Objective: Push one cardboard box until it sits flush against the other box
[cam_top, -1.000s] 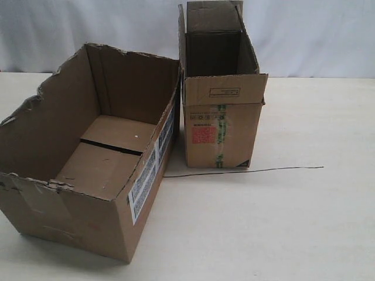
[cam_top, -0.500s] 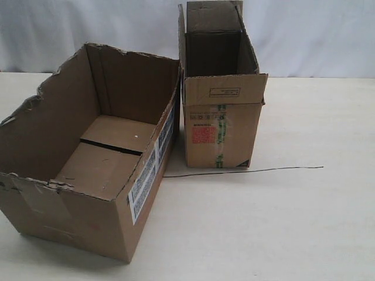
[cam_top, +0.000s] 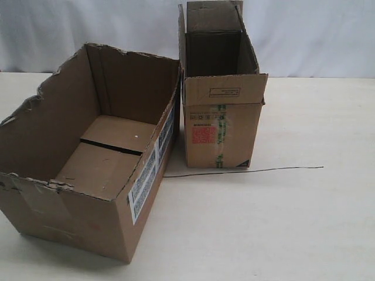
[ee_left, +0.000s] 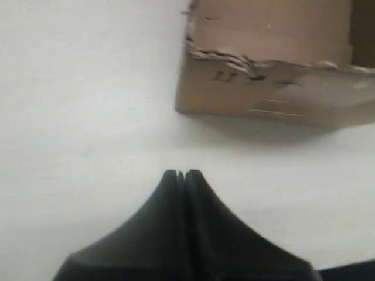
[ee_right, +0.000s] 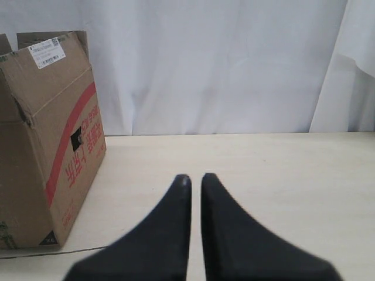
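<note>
So the wide box (cam_top: 105,158) sits on the near left of the table (cam_top: 281,222), turned at an angle. The tall box (cam_top: 222,137) stands further back, about the middle. Looks like they only meet at the wide box's far right corner, with a wedge of bare table opening toward the near side. I'd call that not flush yet. My guess is the angle is the whole problem: the wide box's near end needs swinging right until its side with the white label (cam_top: 146,181) lies along the tall box.

Neither arm shows in the exterior view, so the wrist cams are all you get for them.

- **Left gripper** (ee_left: 180,173): fingers pressed together and holding nothing, over bare table, with a torn-edged corner of the wide box ahead and clearly apart from it. Closed fingers make sense for a shove, I reckon, since you get one blunt tip instead of two prongs.
- **Right gripper** (ee_right: 196,177): nearly closed, just a thin slit, also empty. It's off to the tall box's right and not touching it.

The right cam shows a red stripe and red lettering down the tall box's right side, plus a small white sticker up top, none of which the exterior view catches. The left cam picks up small dark marks on the wide box's outer wall, though I can't tell which wall. Only the exterior view shows the wedge between the boxes.
</note>
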Available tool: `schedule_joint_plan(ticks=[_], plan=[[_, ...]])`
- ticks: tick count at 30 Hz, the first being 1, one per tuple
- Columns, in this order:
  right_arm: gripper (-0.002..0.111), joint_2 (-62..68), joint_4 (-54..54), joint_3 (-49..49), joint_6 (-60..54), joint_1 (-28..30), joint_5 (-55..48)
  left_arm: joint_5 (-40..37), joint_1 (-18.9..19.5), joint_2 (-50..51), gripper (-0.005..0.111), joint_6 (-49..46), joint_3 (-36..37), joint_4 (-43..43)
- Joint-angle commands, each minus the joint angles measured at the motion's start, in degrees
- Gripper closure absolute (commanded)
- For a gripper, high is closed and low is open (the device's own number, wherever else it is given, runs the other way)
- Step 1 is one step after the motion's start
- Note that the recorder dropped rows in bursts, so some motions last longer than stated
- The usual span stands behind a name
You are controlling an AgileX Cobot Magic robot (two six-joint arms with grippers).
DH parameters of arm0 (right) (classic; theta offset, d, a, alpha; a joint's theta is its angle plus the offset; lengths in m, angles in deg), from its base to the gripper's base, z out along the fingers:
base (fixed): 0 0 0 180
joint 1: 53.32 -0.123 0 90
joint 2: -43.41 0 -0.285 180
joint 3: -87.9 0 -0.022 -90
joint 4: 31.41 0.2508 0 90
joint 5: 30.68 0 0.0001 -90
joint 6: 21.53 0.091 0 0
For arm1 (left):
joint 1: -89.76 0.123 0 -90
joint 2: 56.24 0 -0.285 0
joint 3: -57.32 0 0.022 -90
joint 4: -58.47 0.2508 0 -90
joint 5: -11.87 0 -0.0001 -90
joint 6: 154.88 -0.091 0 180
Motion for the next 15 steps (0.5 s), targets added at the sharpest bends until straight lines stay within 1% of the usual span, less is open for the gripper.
schedule_joint_plan(ticks=[1, 3, 7, 9, 12, 15], plan=[[0.103, -0.1, -0.6, -0.2, 0.1, 0.3, 0.1, -0.7, -1.0, -0.9, 0.107, -14.8, 0.2, -15.4], [0.103, -0.1, -0.6, -0.2, 0.1, 0.3, 0.1, -0.7, -1.1, -1.6, 0.107, -17.8, 0.5, -19.8], [0.103, -0.1, -0.6, -0.2, 0.1, 0.3, 0.1, -0.7, -1.1, -1.7, 0.107, -20.4, 0.5, -19.2], [0.103, -0.1, -0.6, -0.2, 0.1, 0.3, 0.1, -0.7, -1.5, -1.7, 0.107, -22.0, 0.5, -20.2], [0.103, -0.1, -0.6, -0.2, 0.1, 0.3, 0.1, -0.7, -3.4, -1.7, 0.107, -25.2, 1.8, -22.0], [0.103, -0.1, -0.6, -0.2, 0.1, 0.3, 0.1, -0.7, -5.5, -1.7, 0.107, -27.6, 5.1, -21.7]])
